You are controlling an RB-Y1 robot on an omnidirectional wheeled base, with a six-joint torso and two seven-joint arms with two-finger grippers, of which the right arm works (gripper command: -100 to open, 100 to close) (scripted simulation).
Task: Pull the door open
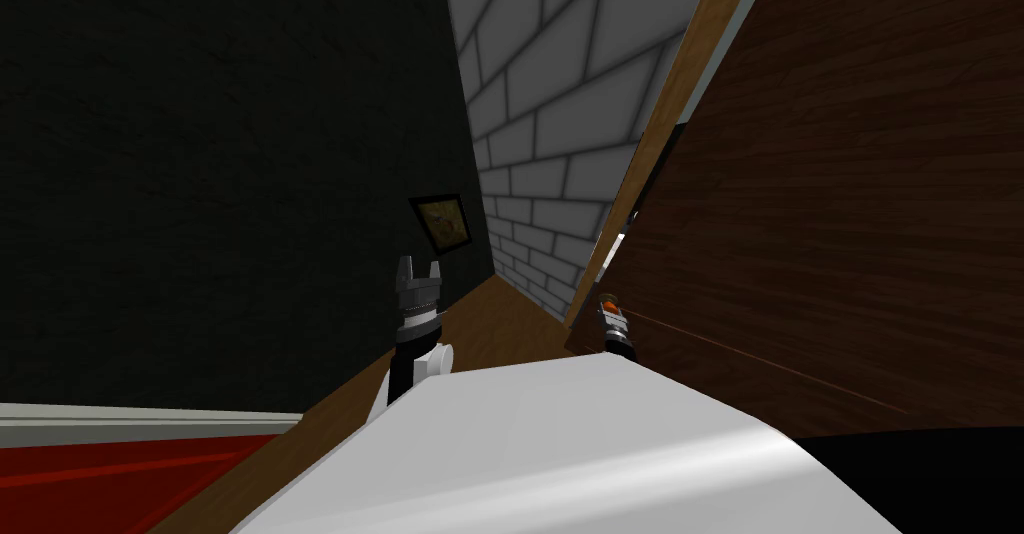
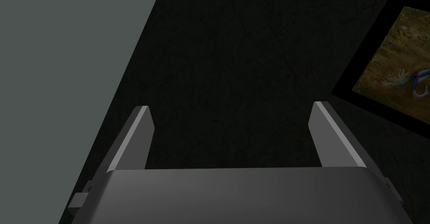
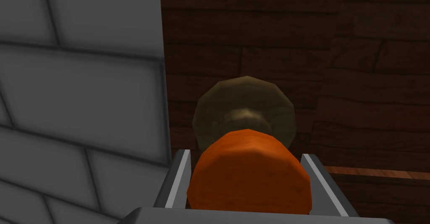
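Note:
A dark brown wooden door [image 1: 850, 208] fills the right of the head view, swung partly away from its lighter wood frame [image 1: 655, 148]. In the right wrist view its orange knob [image 3: 250, 171] sticks out from a dull brass round plate [image 3: 243, 110] on the door [image 3: 294, 45]. My right gripper [image 3: 247, 179] is shut on the knob, one finger pressed to each side. The same gripper [image 1: 610, 310] appears small at the door's edge in the head view. My left gripper [image 1: 419, 270] is raised beside a dark wall, and its fingers [image 2: 134, 137] stand open with nothing between them.
A grey brick wall [image 1: 550, 108] runs behind the door gap and shows beside the door's edge [image 3: 79, 87]. A dark wall [image 1: 220, 178] with a small framed picture [image 1: 443, 221] stands on the left. Brown wooden floor [image 1: 500, 323] lies between them, and a red door shows at lower left.

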